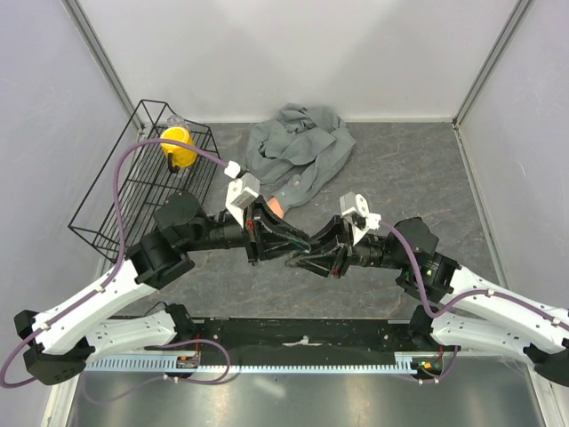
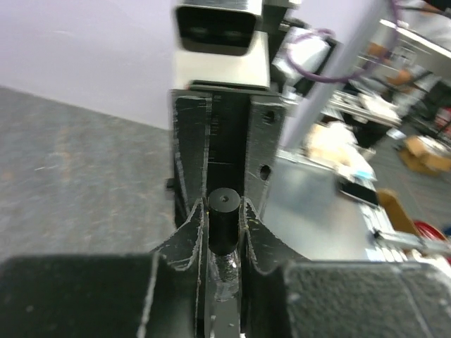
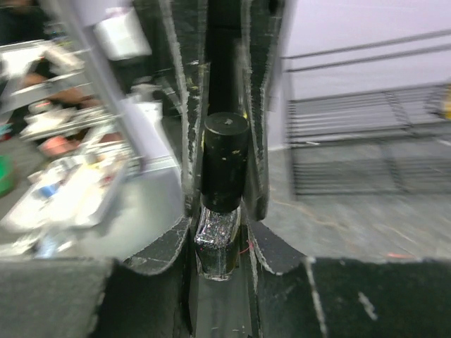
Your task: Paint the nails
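A nail polish bottle with a glittery glass body (image 3: 218, 243) and a black cap (image 3: 225, 158) is held between both grippers above the middle of the table. My right gripper (image 3: 222, 232) (image 1: 313, 253) is shut on the glass body. My left gripper (image 2: 224, 211) (image 1: 283, 247) is shut on the black cap (image 2: 224, 218), and the two sets of fingers overlap tip to tip. The peach mannequin hand (image 1: 275, 209) shows only as a small patch behind the left gripper, at the end of its grey sleeve (image 1: 298, 151). Its nails are hidden.
A black wire basket (image 1: 116, 205) stands at the left with a yellow object (image 1: 178, 147) in its far corner. The grey stone-patterned table (image 1: 418, 169) is walled on three sides. A black rail (image 1: 302, 338) runs along the near edge between the arm bases.
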{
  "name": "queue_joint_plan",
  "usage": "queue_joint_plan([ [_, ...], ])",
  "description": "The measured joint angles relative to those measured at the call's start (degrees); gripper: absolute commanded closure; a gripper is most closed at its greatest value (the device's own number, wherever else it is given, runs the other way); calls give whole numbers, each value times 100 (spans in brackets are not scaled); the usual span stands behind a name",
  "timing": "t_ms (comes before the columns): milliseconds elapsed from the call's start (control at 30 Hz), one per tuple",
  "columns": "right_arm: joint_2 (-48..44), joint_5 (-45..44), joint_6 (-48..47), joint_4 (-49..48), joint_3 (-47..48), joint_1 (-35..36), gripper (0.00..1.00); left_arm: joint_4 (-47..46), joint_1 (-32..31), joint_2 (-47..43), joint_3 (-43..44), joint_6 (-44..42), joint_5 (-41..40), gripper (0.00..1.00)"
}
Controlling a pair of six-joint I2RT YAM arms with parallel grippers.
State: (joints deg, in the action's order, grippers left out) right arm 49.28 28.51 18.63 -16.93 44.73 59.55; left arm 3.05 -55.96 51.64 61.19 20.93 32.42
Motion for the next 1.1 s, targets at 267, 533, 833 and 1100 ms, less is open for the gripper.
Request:
queue_joint_plan([
  [267,590,-4459,-549,1274,623,955,100,1215,-949,699,647,-168,-4511,98],
  [533,916,-6371,-649,1412,546,1272,100,1829,-1279,1580,1224,221,-6183,74],
  [833,-7,-4306,-745,973,-7,1078,100,1259,-1040,382,380,323,-4568,16],
  [1100,-695,-2107,-549,702,-120,673,100,321,-435,-992,-323,328,-2420,19],
])
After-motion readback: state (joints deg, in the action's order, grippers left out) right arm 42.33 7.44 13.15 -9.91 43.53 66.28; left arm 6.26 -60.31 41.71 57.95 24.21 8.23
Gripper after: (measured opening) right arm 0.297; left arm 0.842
